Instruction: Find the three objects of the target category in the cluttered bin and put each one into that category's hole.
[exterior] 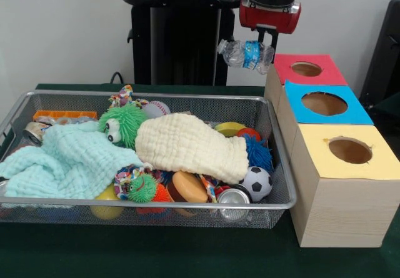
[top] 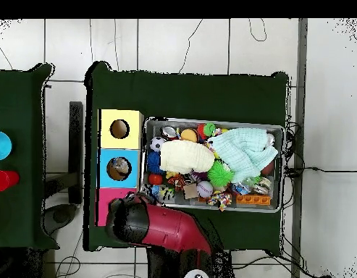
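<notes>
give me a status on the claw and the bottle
Claw shut on crushed plastic bottle, held in the air beside the red-topped box. Not yet over its hole. Nothing in the way.

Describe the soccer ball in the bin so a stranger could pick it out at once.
Start at the wire mesh bin and go to its front corner nearest the yellow-topped box. There the soccer ball sits beside a silver can. It is the only black-and-white patched ball; the other white ball, at the back, has red stitching.
</notes>
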